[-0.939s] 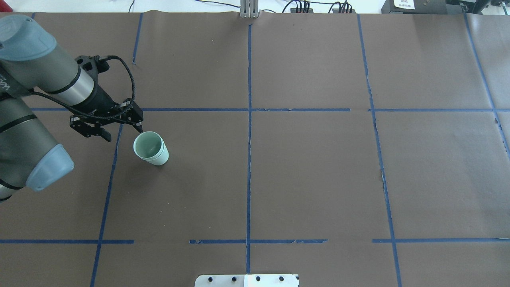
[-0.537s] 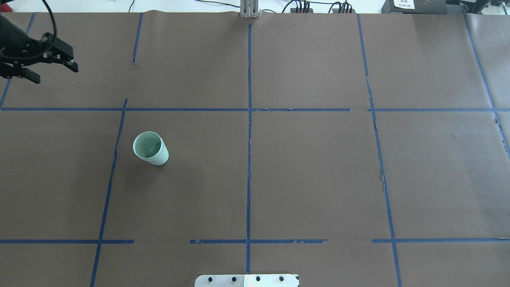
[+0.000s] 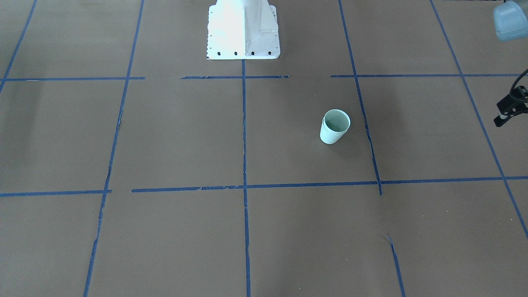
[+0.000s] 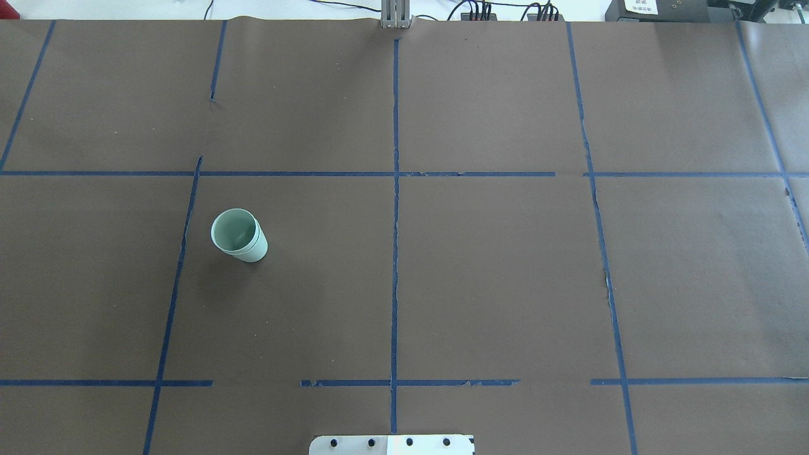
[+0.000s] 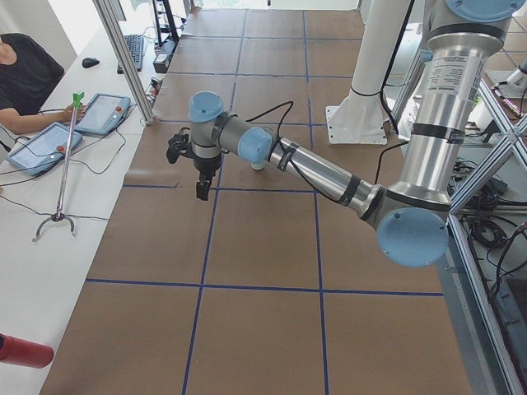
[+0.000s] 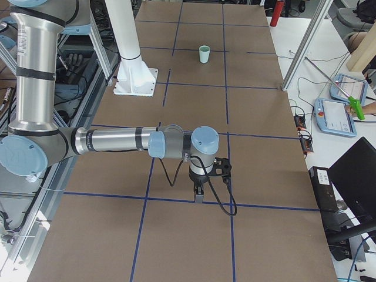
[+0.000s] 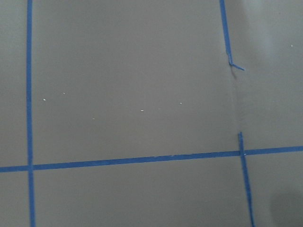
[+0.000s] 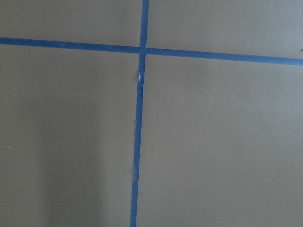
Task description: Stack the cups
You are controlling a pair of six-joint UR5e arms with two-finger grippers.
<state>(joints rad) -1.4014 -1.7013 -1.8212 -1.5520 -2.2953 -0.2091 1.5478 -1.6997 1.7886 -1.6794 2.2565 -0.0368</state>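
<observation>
The two pale mint-green cups stand upright, one nested inside the other, on the brown paper on the table's left half. The stack also shows in the front-facing view and far off in the right view. My left gripper hangs above the table's left end, far from the cups. Only one of its fingers shows at the front-facing view's right edge; it looks open and empty. My right gripper hangs over the table's right end, and it is open. Both wrist views show only paper and tape.
The robot's white base plate sits at the near middle edge. Blue tape lines divide the brown paper. An operator with tablets sits beyond the far edge, by a metal post.
My left arm has pulled back from beside the cups, up and to the left, out of the overhead view. The nested cups have not moved.
</observation>
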